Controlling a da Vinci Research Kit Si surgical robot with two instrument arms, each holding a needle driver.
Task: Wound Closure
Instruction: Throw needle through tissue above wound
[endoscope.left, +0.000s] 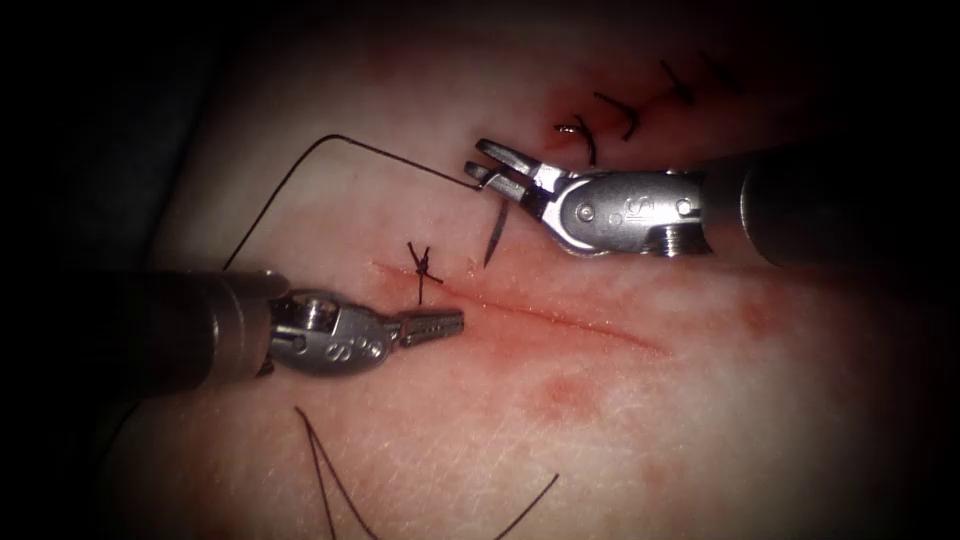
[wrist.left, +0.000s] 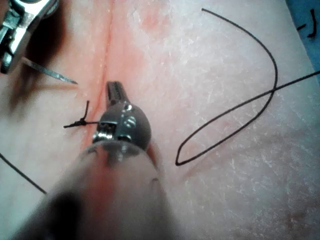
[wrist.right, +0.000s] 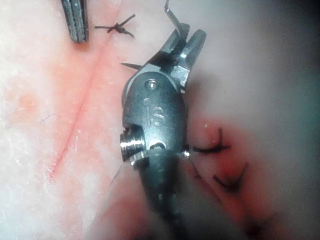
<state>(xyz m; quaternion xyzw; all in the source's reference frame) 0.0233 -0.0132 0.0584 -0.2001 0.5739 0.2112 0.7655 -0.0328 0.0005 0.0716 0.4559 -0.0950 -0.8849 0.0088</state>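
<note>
Pale tissue (endoscope.left: 620, 420) with a reddened cut (endoscope.left: 560, 315) running across it, dark surround. Right tool (endoscope.left: 492, 165) above the cut, jaws pinching the needle (endoscope.left: 497, 230) near its thread end; the needle hangs free with its tip close to the tissue, not in it, just beside the knot (endoscope.left: 424, 265). Thread (endoscope.left: 330, 145) arcs leftward from those jaws. Left tool (endoscope.left: 445, 325) sits on the cut's left end, jaws pressed together, holding nothing. Older stitches (endoscope.left: 625, 110) sit beyond the right tool. Loose thread ends (endoscope.left: 330, 480) lie nearer the camera.
</note>
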